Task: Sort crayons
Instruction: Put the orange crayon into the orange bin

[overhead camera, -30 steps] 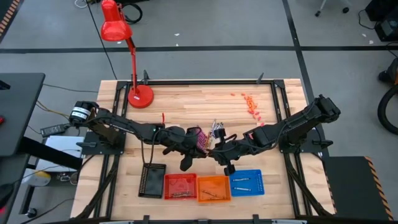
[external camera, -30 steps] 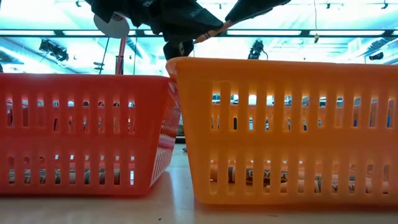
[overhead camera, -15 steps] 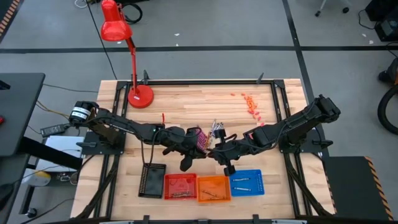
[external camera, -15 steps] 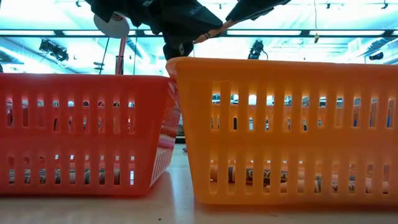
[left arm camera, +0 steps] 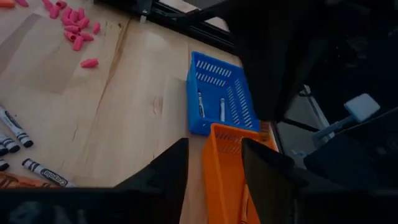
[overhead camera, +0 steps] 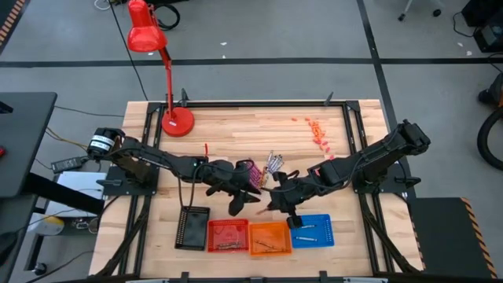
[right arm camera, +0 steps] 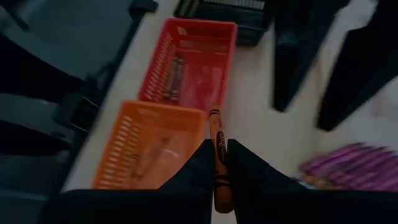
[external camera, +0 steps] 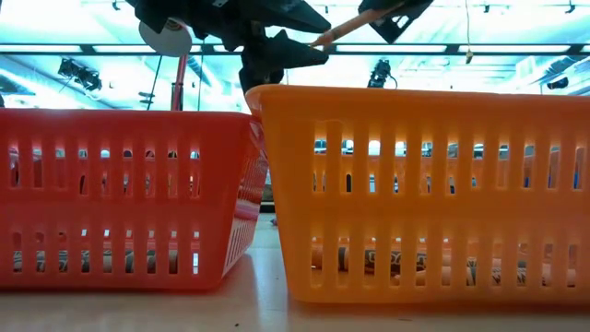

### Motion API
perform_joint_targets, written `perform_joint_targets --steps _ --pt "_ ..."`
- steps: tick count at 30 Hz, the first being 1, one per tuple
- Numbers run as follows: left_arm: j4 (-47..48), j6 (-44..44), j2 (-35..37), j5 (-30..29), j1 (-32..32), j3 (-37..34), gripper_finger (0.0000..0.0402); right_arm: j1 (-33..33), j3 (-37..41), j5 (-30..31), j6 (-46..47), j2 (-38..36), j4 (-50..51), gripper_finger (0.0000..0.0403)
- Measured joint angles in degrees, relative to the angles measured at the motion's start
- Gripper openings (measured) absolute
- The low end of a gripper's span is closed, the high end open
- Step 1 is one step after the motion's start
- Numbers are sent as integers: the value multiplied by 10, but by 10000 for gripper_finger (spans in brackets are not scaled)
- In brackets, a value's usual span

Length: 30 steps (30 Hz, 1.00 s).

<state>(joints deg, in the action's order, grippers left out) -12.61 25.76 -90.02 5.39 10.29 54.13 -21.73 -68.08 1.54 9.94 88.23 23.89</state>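
Right gripper (right arm camera: 217,163), fingers closed on a brown-orange crayon stick (right arm camera: 216,155) above the table beside the orange slotted plastic basket (right arm camera: 149,146); premature release risks missing it; left gripper (left arm camera: 214,168) open, empty.

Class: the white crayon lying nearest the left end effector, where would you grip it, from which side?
Mid-length on the white crayon, probably from straight above, pinching across its width: it lies flat on the table, so only its long sides are free.
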Motion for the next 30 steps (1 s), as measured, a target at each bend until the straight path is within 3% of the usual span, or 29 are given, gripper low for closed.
perform_joint_targets --steps 13,18,30 --pt "11 77 0 -103 0 0 155 -71 97 34 147 38 -135 37" --pt "14 84 0 -112 0 0 155 -83 89 26 175 94 -171 37" --pt "59 130 0 -114 4 0 155 -78 88 32 173 102 -199 59"
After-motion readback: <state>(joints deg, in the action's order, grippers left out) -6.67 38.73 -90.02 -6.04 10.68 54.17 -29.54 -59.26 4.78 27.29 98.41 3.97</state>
